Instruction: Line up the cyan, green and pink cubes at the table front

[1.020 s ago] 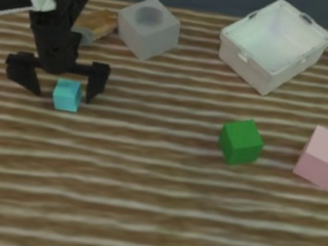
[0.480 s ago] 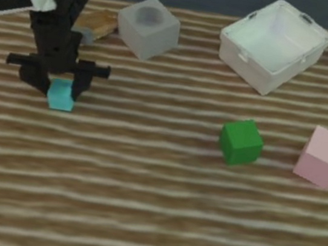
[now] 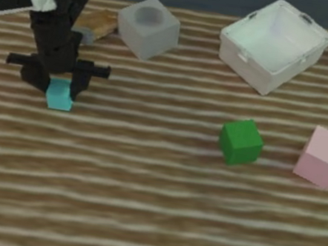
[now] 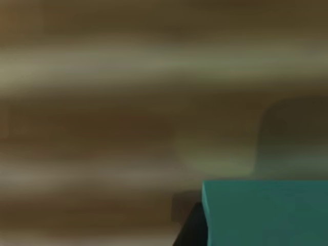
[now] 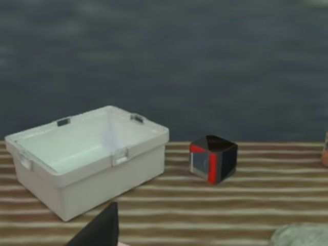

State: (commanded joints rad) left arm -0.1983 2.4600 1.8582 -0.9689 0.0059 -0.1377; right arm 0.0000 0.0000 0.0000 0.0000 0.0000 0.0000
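Right, left hand (image 3: 59,84) is down on the cyan cube (image 3: 61,95) at the counter's (image 3: 152,207) left rear, fingers pressed in on its two sides, pinching it. The cube sits directly under the hand, so nothing to re-aim. The front edge lies straight toward the bottom of the top view. Green cube (image 3: 241,142) and pink cube (image 3: 324,156) sit well to the right, mid-depth. Right hand isn't visible from above; its own camera shows it empty.
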